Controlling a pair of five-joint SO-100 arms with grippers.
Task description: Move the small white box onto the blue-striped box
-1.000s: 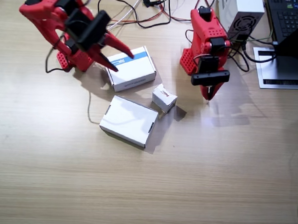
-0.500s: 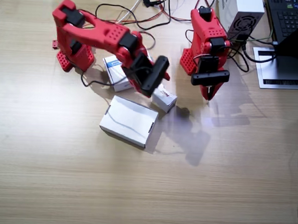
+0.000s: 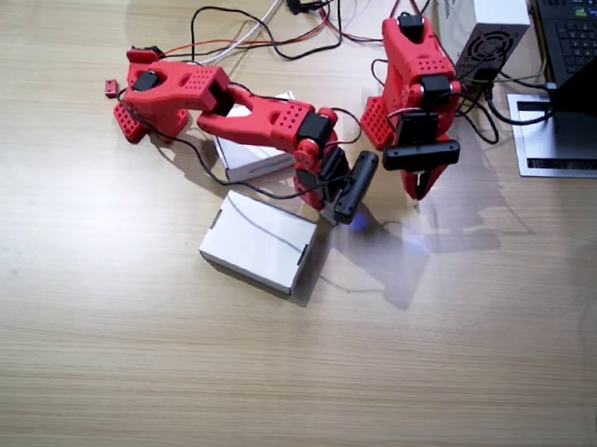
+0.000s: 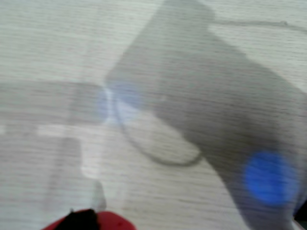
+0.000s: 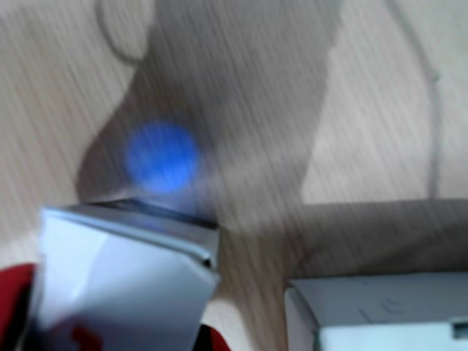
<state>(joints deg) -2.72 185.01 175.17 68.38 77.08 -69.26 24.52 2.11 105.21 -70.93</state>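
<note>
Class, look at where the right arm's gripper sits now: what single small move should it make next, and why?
Probably close the right gripper on the small white box: the wrist view shows the box filling the space at the jaws, still low by the table, so gripping seems due before lifting toward the blue-striped box.

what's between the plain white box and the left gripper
In the fixed view, the right gripper sits over the small white box, between the plain white box and the left gripper.

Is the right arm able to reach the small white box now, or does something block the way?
Probably yes. The right arm stretches over the blue-striped box, and the right gripper is already at the small white box, which fills a wrist view's foreground. Nothing stands between them. The grip itself cannot be judged.
</note>
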